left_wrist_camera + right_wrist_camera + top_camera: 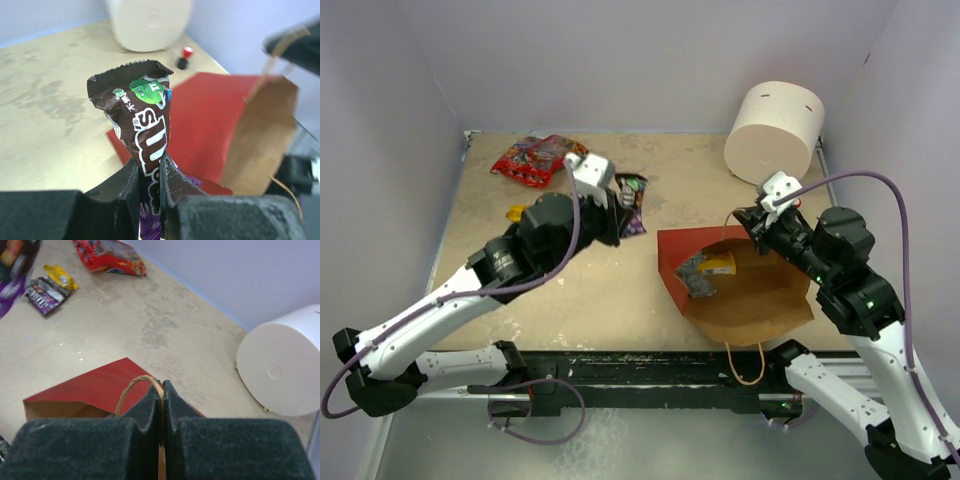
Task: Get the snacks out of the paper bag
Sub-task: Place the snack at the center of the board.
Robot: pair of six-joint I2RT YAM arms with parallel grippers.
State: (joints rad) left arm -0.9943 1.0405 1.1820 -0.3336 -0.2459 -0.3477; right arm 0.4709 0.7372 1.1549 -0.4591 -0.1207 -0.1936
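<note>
The left gripper (150, 172) gripped the dark brown candy packet (147, 115) upright, left of the red-brown paper bag (760, 305) at centre-right, its string handle (131, 389) pinched by the right gripper (162, 390), silver-grey packet (697, 275) inside.

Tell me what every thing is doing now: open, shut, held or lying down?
Left gripper: shut on M&M's packet.
M&M's packet: held upright.
Right gripper: shut on string handle.
Paper bag: on its side, mouth open.
Silver-grey packet: inside the bag.
Yellow packet: inside the bag.
Red cartoon snack bag: lying outside the bag.
Yellow wrapper: lying outside.
Dark purple packet: lying beside the yellow wrapper.
White cylinder: on its side.
</note>
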